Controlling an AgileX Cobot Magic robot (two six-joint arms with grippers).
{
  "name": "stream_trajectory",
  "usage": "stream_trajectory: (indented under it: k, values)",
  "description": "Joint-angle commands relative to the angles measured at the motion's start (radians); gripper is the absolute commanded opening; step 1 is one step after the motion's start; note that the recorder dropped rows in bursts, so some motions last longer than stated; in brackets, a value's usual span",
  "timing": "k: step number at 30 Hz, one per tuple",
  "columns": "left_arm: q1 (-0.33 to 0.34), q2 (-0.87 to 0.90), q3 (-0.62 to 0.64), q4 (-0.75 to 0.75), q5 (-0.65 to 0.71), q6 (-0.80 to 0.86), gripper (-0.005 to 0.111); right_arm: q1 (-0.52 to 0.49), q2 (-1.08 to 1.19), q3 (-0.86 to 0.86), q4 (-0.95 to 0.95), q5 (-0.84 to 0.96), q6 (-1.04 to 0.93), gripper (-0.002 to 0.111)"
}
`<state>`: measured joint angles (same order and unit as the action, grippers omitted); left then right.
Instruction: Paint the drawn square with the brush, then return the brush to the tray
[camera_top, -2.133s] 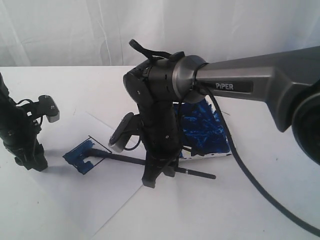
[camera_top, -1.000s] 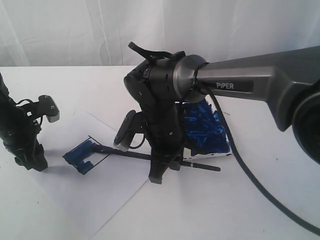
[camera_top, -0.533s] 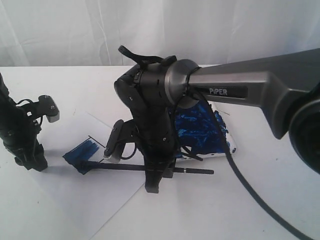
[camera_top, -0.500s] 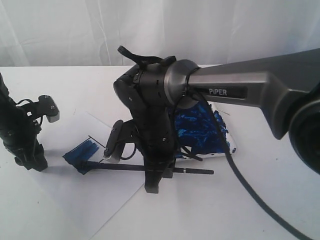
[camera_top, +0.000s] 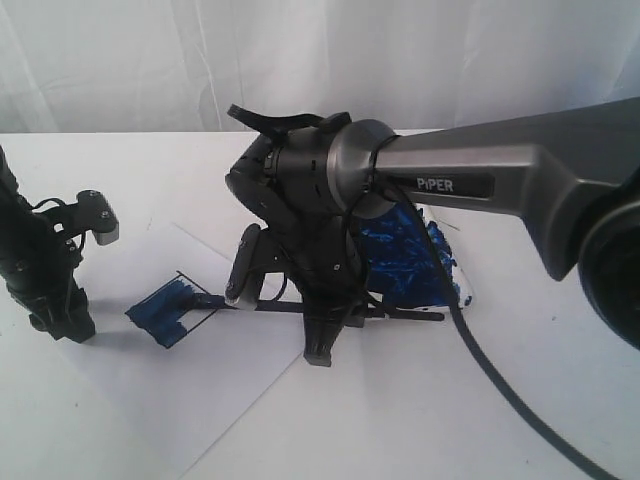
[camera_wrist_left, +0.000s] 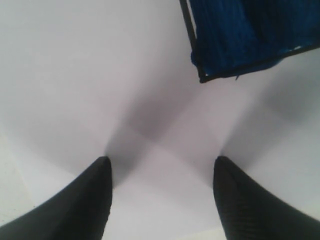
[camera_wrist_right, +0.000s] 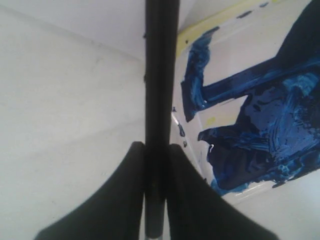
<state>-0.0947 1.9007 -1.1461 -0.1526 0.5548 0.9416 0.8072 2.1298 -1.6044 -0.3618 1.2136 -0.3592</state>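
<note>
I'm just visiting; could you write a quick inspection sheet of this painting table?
Surface: white table with a white paper sheet on it.
Job's things: drawn square partly painted blue; brush tip inside it; tray smeared blue.
Clutter: nothing seen.
Grippers: right gripper shut on the brush; left gripper open, empty, above the paper.
Cables: black cable looping from the right arm.
Surroundings: white curtain behind.
</note>
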Motion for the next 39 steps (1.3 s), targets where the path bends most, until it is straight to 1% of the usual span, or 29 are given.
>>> stream_trajectory:
  k: [1, 9, 12, 17, 22, 26, 31, 33, 36, 38, 39]
  values:
    - [0.002, 0.032, 0.018, 0.003, 0.022, -0.007, 0.064, -0.001, -0.014, 0.001, -0.066, 0.007, 0.009, 0.0]
    - [0.002, 0.032, 0.018, 0.003, 0.022, -0.007, 0.064, -0.001, -0.019, 0.001, -0.073, 0.007, -0.032, 0.0]
    - [0.002, 0.032, 0.018, 0.003, 0.022, -0.007, 0.064, -0.001, -0.029, 0.001, -0.009, 0.007, -0.079, 0.0]
    - [0.002, 0.032, 0.018, 0.003, 0.022, -0.007, 0.064, -0.001, -0.054, 0.005, 0.046, 0.007, -0.084, 0.0]
    - [0.002, 0.032, 0.018, 0.003, 0.022, -0.007, 0.064, 0.019, -0.065, 0.071, 0.041, 0.007, -0.088, 0.0]
    - [0.002, 0.032, 0.018, 0.001, 0.022, -0.007, 0.064, 0.019, -0.065, 0.08, 0.031, 0.007, -0.031, 0.0]
    - [0.002, 0.032, 0.018, 0.001, 0.022, -0.007, 0.064, 0.019, -0.065, 0.08, -0.059, 0.007, 0.094, 0.0]
    - [0.002, 0.032, 0.018, -0.002, 0.022, -0.007, 0.064, 0.019, -0.065, 0.08, -0.077, 0.007, 0.103, 0.0]
    - [0.002, 0.032, 0.018, -0.002, 0.022, -0.007, 0.064, 0.021, -0.065, 0.082, -0.068, 0.007, 0.055, 0.0]
    - [0.002, 0.032, 0.018, -0.002, 0.022, -0.007, 0.064, 0.035, -0.065, 0.082, -0.01, 0.007, -0.035, 0.0]
    - [0.002, 0.032, 0.018, -0.002, 0.022, -0.007, 0.064, 0.04, -0.065, 0.082, -0.006, 0.007, -0.04, 0.0]
